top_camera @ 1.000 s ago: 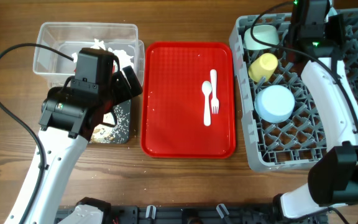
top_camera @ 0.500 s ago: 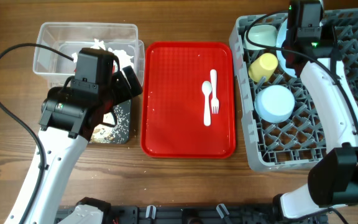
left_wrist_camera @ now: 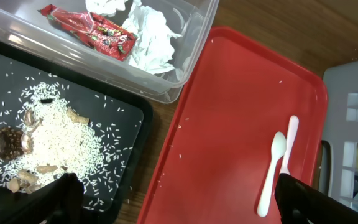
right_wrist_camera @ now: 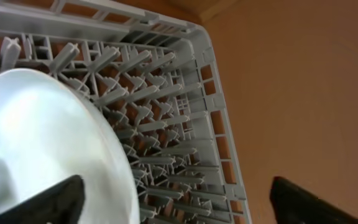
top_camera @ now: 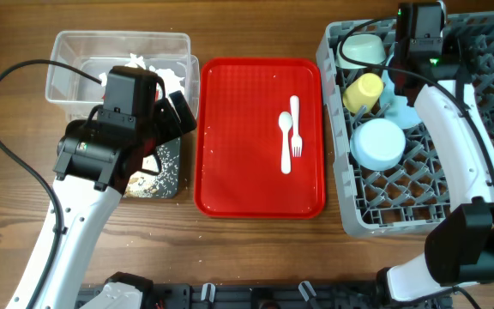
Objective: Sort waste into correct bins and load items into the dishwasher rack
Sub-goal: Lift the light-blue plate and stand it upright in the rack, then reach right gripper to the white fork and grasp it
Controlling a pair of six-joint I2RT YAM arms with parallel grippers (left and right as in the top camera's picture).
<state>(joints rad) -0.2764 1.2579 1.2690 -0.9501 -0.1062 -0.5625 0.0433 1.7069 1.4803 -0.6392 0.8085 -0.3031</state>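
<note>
The right claw [right_wrist_camera: 173, 186] hangs over the far corner of the large grey plastic lattice rack [top_camera: 350, 215], fingers spread wide and pinching nothing. A light blue plate [right_wrist_camera: 42, 137] stands tilted among the pegs just beside one finger. Near it in the rack sit a small yellow cup [top_camera: 363, 90], a pale green bowl [top_camera: 361, 50] and an upturned light blue bowl [top_camera: 379, 142].

The left claw [left_wrist_camera: 176, 186] is also spread, empty, above the shallow black tray [left_wrist_camera: 123, 118] of rice and beige scraps [left_wrist_camera: 27, 177]. Next to that, the clear plastic tub [left_wrist_camera: 191, 37] holds a red wrapper [left_wrist_camera: 95, 28] and white tissue wads [left_wrist_camera: 151, 37]. A white plastic fork [top_camera: 296, 129] and spoon [top_camera: 286, 142] lie on the flat red serving tray [top_camera: 230, 172] between bins and rack on the wooden desk [top_camera: 7, 240].
</note>
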